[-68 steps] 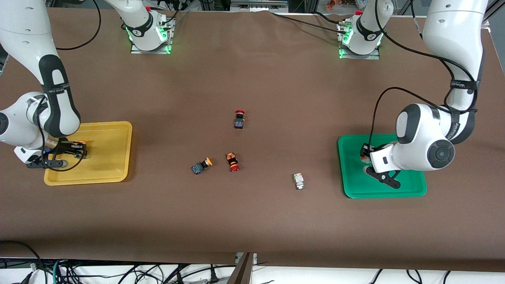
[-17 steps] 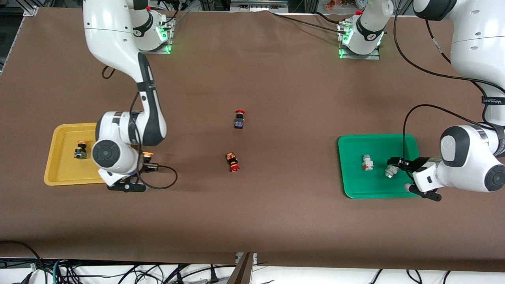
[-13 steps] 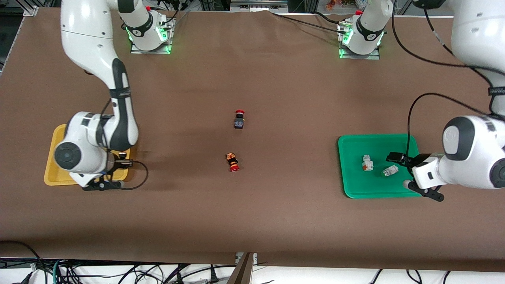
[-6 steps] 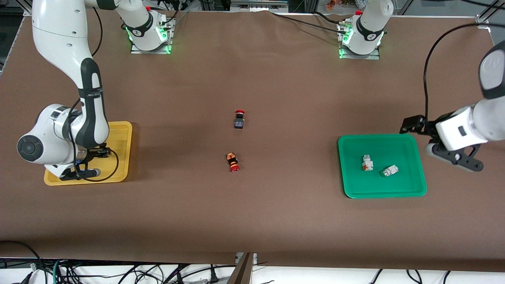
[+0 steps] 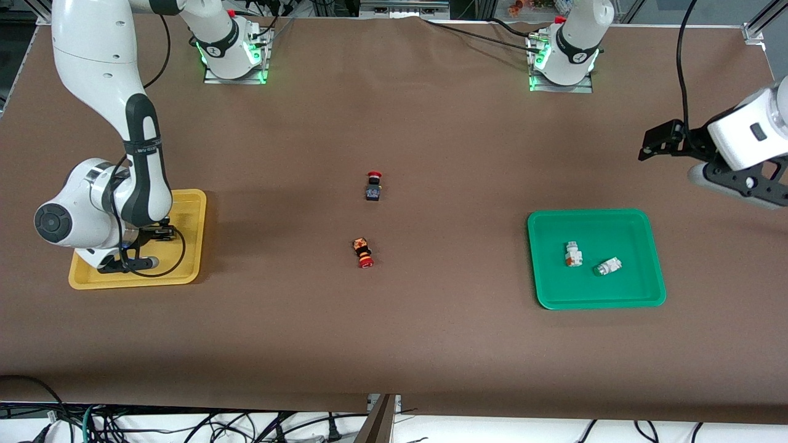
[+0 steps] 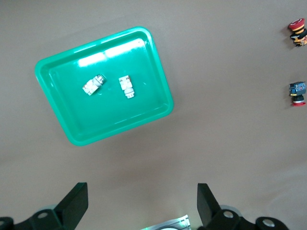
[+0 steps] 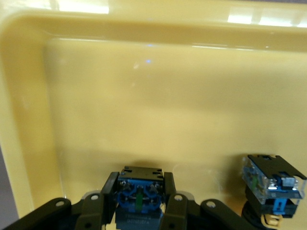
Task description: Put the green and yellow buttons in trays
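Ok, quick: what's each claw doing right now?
Left claw: open, empty, up over the table beside the green tray.
Right claw: shut on a yellow button, low in the yellow tray.

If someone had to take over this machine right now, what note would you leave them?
Left end effector: open, empty, up over bare table beside the green tray. Arm is still rising.
Right end effector: shut on a yellow button, low in the yellow tray.
Done: both green buttons lie in the green tray; the other yellow button sits in the yellow tray.
Left: release the held button. The two red buttons stay mid-table.
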You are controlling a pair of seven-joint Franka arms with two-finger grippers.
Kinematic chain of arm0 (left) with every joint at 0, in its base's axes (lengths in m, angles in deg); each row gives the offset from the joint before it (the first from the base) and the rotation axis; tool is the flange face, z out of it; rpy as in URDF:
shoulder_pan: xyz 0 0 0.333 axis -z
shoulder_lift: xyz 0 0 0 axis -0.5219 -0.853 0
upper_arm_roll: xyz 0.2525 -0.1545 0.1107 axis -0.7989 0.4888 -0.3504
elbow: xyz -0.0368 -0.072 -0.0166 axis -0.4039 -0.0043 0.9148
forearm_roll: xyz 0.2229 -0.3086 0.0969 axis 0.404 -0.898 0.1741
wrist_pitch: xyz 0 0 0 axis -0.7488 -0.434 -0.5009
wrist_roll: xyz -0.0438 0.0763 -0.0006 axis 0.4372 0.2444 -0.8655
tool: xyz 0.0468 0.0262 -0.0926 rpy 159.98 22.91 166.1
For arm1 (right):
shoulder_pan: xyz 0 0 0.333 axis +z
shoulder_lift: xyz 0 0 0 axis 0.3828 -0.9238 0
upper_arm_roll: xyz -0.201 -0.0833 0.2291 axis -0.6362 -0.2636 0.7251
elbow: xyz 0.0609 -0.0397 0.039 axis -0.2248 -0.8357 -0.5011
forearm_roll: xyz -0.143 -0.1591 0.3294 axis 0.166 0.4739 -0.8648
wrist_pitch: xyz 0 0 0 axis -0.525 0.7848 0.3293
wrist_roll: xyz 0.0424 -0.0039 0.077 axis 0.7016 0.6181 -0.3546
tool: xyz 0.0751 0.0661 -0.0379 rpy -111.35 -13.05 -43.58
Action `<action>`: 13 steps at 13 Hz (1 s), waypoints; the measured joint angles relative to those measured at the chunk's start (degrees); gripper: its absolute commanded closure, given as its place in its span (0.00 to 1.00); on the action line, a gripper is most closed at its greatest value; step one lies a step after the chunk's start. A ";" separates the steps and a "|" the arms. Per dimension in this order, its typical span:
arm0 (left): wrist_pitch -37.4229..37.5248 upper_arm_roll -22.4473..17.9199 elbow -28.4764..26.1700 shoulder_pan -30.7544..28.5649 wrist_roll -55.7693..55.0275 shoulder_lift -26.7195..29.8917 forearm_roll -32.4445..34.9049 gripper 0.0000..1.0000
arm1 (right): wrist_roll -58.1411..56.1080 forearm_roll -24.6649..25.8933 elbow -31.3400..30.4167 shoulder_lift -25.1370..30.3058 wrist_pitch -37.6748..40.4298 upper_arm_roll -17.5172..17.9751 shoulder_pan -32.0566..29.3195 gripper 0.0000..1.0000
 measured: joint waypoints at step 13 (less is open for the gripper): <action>-15.06 -6.24 -16.59 0.43 -9.37 10.83 0.33 0.00 | 1.86 -0.87 9.15 2.19 6.89 1.78 -0.27 0.00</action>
